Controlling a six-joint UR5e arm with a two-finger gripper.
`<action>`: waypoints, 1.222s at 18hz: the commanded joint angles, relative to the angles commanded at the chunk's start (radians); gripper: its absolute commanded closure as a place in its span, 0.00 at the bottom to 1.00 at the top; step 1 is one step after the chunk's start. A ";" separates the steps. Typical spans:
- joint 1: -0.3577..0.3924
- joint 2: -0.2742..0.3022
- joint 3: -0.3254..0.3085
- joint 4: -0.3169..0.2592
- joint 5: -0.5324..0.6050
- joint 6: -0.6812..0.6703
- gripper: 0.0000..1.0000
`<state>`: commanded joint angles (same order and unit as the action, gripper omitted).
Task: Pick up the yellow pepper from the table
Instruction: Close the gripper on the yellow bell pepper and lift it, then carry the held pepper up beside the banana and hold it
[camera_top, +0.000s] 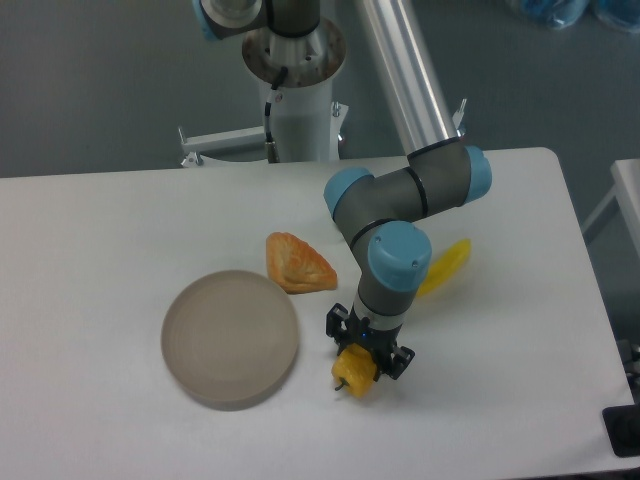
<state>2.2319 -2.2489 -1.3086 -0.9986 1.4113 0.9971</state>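
Grasping step: the hand stood spread, straddling the yellow pepper.
Pepper location: on the desk, beside the round plate.
Advice: centre, then close gently; lumpy skin could slip.

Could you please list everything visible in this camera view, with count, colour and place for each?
yellow pepper: one, yellow-orange, front centre of the table, between the gripper's fingers.
plate: one, grey-beige, round, left of the pepper.
pastry: one, orange, triangular, behind the plate's right edge.
banana: one, yellow, right of the arm, partly hidden by it.
table: one, white, rounded corners, fills most of the view.
arm: one, grey with blue joint caps, reaching down from the pedestal at the table's back edge.
gripper: one, black, lowered over the pepper, fingers on either side of it; full closure cannot be told.
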 joint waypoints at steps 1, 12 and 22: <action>0.003 0.008 0.021 -0.008 0.000 0.000 0.76; 0.167 0.144 0.132 -0.459 0.030 0.276 0.82; 0.189 0.144 0.143 -0.443 0.201 0.503 0.83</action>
<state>2.4206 -2.1046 -1.1659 -1.4420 1.6122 1.5002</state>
